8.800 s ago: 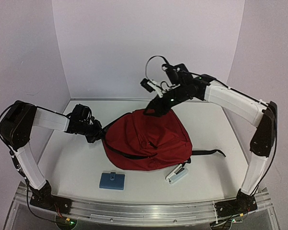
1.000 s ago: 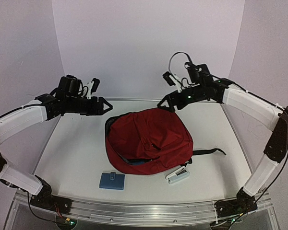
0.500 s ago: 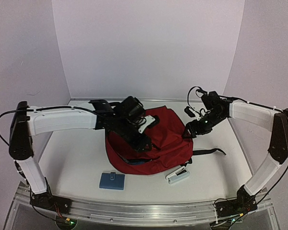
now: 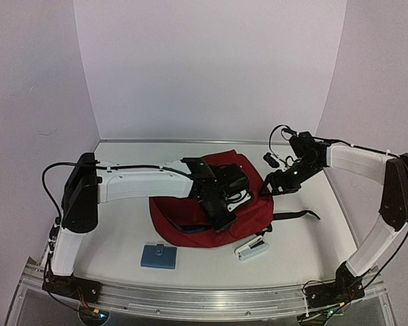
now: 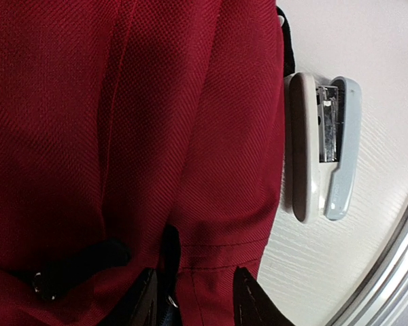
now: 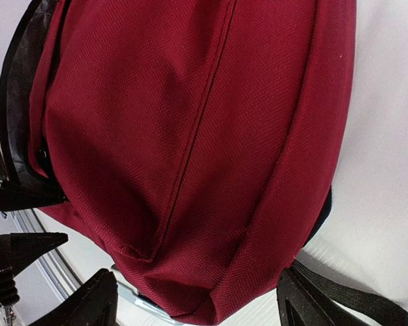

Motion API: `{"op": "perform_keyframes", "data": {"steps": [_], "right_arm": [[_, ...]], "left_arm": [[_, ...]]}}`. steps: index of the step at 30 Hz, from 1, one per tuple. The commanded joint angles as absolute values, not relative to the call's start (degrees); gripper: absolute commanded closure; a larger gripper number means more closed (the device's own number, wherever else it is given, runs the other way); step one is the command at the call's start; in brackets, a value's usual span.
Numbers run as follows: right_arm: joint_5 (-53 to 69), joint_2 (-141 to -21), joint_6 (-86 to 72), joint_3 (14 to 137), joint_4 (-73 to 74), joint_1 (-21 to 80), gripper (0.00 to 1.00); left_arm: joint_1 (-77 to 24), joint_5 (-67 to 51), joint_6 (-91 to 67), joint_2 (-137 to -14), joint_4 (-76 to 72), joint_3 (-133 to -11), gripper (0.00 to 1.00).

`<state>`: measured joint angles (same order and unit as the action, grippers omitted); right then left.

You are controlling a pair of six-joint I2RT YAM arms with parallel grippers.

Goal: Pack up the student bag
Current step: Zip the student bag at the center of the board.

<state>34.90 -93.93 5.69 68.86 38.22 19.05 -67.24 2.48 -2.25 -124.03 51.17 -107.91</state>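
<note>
- Left end effector (image 5: 194,304) narrow, astride a fold of the dark red fabric backpack (image 4: 168,212); grip cannot be told.
- Right end effector (image 6: 197,305) wide, straddling its corner.

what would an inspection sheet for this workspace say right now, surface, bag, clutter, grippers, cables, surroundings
surface: white table, no spills seen
job's things: dark red student bag lying mid-table, black strap trailing to the right
clutter: flat blue case near the front edge; white and pale blue stapler right beside the bag's front corner
grippers: left gripper has its fingers either side of a fabric fold by the zipper, grip unclear; right gripper open wide, straddling the bag's right side
cables: black cable loop at the right wrist; second cable beside the left arm
surroundings: plain pale walls; metal rail in front
</note>
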Motion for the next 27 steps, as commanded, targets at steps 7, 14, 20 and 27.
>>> {"op": "perform_keyframes", "data": {"steps": [7, 14, 20, 27], "right_arm": [[36.7, -95.7, 5.6, 67.6, 38.4, 19.2, 0.22], [36.3, -95.8, 5.4, 67.4, 38.5, 19.2, 0.22], [36.7, -95.8, 5.4, 67.4, 38.5, 19.2, 0.23], [35.4, -96.6, 5.7, 67.4, 38.4, 19.2, 0.36]], "left_arm": [[-67.4, 7.1, -0.6, -130.0, 57.7, -116.6, 0.63], [-67.5, 8.1, -0.9, -132.1, 58.6, -117.3, 0.67], [-68.2, 8.0, -1.1, -133.4, 60.8, -118.2, 0.70], [-68.2, 8.3, -1.8, -128.3, 58.5, -115.1, 0.95]]}}
